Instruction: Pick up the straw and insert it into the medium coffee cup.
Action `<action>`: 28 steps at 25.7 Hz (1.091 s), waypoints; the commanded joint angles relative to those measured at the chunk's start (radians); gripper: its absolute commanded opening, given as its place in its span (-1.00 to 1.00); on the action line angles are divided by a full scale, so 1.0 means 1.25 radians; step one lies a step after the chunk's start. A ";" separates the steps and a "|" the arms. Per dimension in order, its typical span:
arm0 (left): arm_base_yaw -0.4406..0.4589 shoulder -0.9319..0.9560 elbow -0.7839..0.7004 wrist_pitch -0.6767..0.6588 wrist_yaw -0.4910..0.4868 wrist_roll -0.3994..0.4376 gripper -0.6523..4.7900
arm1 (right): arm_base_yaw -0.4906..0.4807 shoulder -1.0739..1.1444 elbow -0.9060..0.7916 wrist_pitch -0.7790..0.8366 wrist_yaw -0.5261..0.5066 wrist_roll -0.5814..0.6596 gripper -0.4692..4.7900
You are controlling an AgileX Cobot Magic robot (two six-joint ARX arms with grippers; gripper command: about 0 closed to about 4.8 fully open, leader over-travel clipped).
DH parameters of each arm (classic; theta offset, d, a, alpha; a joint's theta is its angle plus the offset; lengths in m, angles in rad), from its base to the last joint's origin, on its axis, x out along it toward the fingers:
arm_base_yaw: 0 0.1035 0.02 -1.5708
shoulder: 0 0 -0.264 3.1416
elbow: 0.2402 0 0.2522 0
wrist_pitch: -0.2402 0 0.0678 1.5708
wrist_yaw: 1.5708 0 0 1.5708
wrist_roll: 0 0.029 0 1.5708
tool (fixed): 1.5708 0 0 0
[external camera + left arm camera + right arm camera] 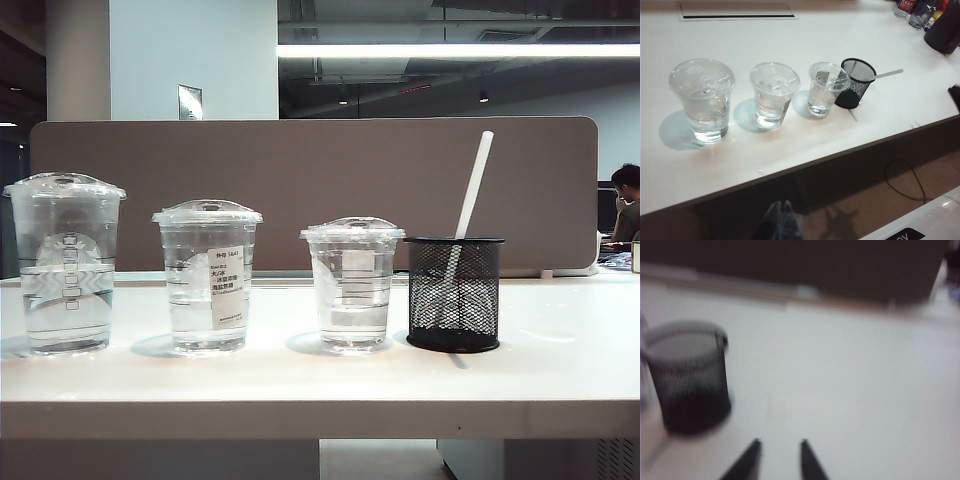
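I see the straw (472, 188) standing tilted in the black mesh pen holder (454, 293), its upper end leaning away from the cups and rising well above the holder's rim. The holder sits at the right end of a row on the white table (300, 380). Just beside it stands the shortest clear cup (352, 284), touching or nearly touching the holder; I cannot tell which. Next along is the medium coffee cup (208, 276), lid on, with its white printed label facing the exterior camera and some clear liquid inside. The tallest clear cup (66, 263) closes the row on the left, set apart from the medium one.

In my right wrist view, which is blurred, the right gripper (780, 457) hangs low over bare table near the mesh holder, its fingers spread with a clear gap and nothing between them. In my left wrist view the left gripper (781, 220) sits off the table's near edge, well back from the cups, its dark fingertips pressed together and empty.
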 commanded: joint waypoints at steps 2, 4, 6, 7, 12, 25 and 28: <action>0.000 0.001 0.002 0.005 0.003 -0.002 -0.78 | -0.002 0.000 0.117 0.254 0.060 0.002 -0.47; 0.000 0.001 0.002 0.005 0.003 -0.002 -0.78 | -0.002 0.003 0.193 0.316 0.133 -0.004 -0.46; 0.000 0.001 0.002 0.005 0.003 -0.002 -0.78 | -0.002 0.013 0.291 0.359 0.215 -0.049 -0.46; 0.000 0.001 0.002 0.005 0.003 -0.002 -0.78 | -0.002 0.021 0.335 0.379 0.247 -0.075 -0.46; 0.000 0.001 0.002 0.005 0.003 -0.002 -0.78 | -0.001 0.176 0.607 0.576 0.284 -0.101 -0.46; 0.000 0.001 0.002 0.005 0.003 -0.002 -0.78 | -0.001 0.599 0.958 0.455 0.287 -0.185 -0.77; 0.000 0.001 0.002 0.005 0.003 -0.002 -0.78 | -0.002 0.667 0.958 0.382 0.301 -0.185 -0.85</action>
